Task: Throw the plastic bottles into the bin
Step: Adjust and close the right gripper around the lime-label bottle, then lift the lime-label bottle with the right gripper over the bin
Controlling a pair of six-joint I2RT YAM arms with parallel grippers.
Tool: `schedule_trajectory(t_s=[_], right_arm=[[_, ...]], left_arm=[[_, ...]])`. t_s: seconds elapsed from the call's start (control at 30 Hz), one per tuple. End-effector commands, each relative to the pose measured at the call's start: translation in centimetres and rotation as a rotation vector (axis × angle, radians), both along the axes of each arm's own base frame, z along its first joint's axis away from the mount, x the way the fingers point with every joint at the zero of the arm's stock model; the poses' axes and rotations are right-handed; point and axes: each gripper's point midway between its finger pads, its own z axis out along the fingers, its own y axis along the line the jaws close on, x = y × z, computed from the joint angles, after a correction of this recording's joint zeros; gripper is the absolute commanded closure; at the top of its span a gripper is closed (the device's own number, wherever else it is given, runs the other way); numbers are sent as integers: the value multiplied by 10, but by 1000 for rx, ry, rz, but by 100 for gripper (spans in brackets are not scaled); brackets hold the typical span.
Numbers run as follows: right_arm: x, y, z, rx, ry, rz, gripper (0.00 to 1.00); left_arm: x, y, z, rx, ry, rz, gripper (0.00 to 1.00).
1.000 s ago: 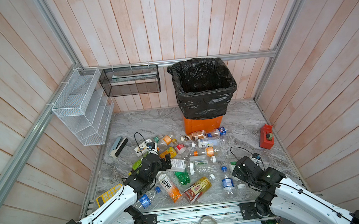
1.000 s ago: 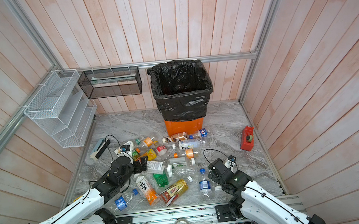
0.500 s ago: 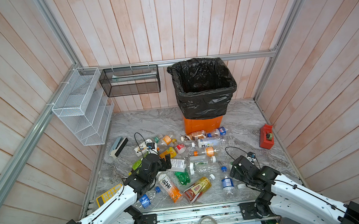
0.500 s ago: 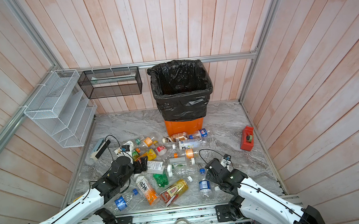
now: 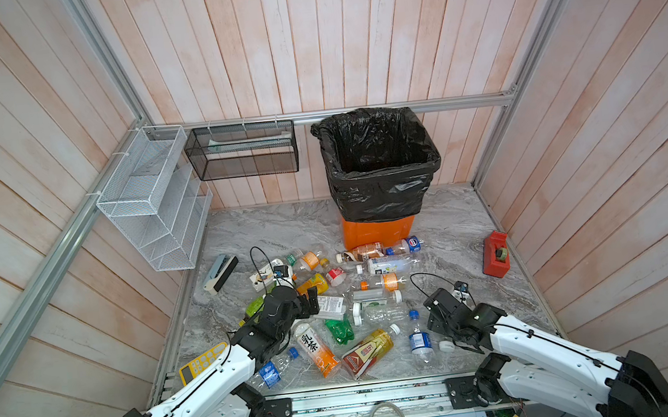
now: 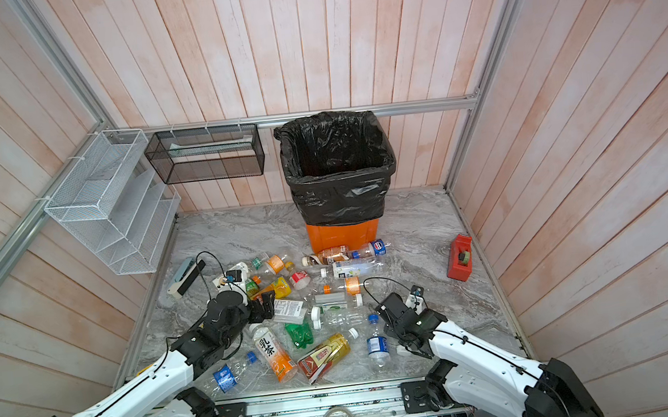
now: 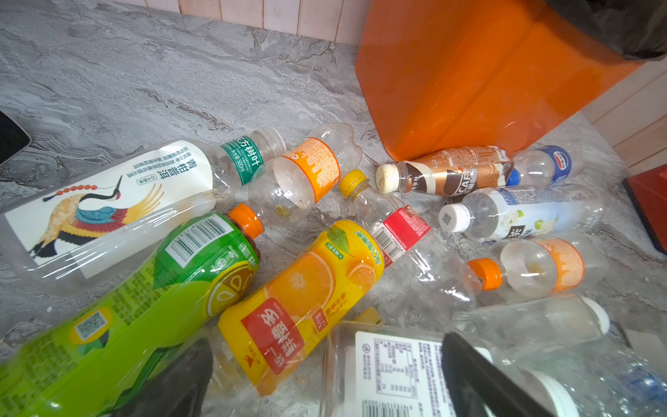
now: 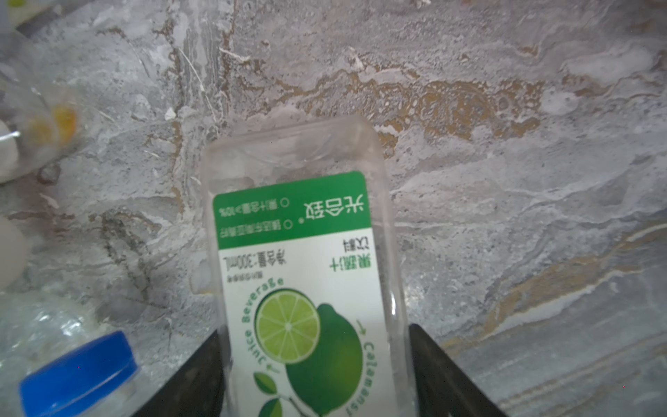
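Currently: marble floor carries everything. The bin stands at the back wall, its black liner folded over the rim, which I judge keeps the mouth open for drops from above; the inside is too dark to read. Both arms reach in from the near edge. The bottles all lie on their sides, scattered from the bin's foot toward the arms, so stock is within reach and most of the job evidently remains. The tape dispenser and calculator sit at the margins, not for binning. The left gripper hangs low over the left of the pile, its fingers spread wide and holding nothing. A yellow bottle and a clear bottle lie in the gap; the wide spread would suit either body, and I cannot tell which is the target. The right gripper is down at the near right, just beside a blue-cap bottle. The lime bottle lies lengthwise between its fingers, base pointing away, one finger at each flat side and apparently touching. Whether they pinch firmly I cannot tell. Judgement: flats give the pads a seat and stop rolling, but thin walls may buckle.
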Motion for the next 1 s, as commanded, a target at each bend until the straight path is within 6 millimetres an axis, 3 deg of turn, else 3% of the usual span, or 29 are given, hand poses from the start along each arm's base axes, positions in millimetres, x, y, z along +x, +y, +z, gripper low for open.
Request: schedule_trajectory(t_s=[0.0,0.23,0.4,0.53,0.8,0.97], right_arm=[[14,-2,10,-31,-56,-3,27],[25,-8,0,74,-70,-48,33],[48,-11,47,87,-247,-51,38],[70,-23,111,37,-426,-51,39],[101,-41,292,-67,-935,-61,39],[118,-29,397,-62,-1205,-17,40]], left_arm=[[-3,0,-8,3,25,-7,0],[-3,1,-7,8,26,-4,0],[-3,5,-4,-7,11,22,0],[0,5,-3,1,10,27,0],[6,11,4,4,-8,79,0],[8,14,12,-3,-29,104,0]])
